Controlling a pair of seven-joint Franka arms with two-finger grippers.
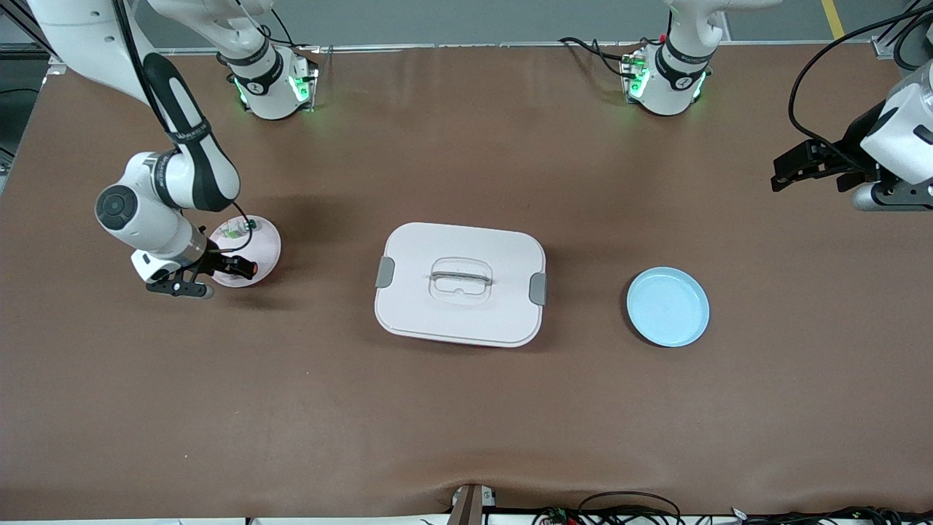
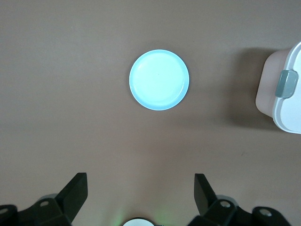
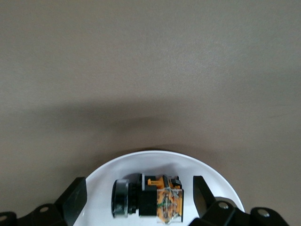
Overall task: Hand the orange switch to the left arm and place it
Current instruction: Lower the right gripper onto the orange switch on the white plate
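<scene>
While the switch is ungrasped, progress is rated early.
Right gripper: spread wide, straddling orange switch on pink plate; contact apparently absent.
Left gripper: spread wide, empty, waiting.
Remaining: grasp, handover clear of box.

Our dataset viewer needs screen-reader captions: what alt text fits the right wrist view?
The right gripper hangs with its jaws open on either side of the orange switch, which lies on its side on a white-looking plate. Bare brown table fills the rest of the view.
</scene>
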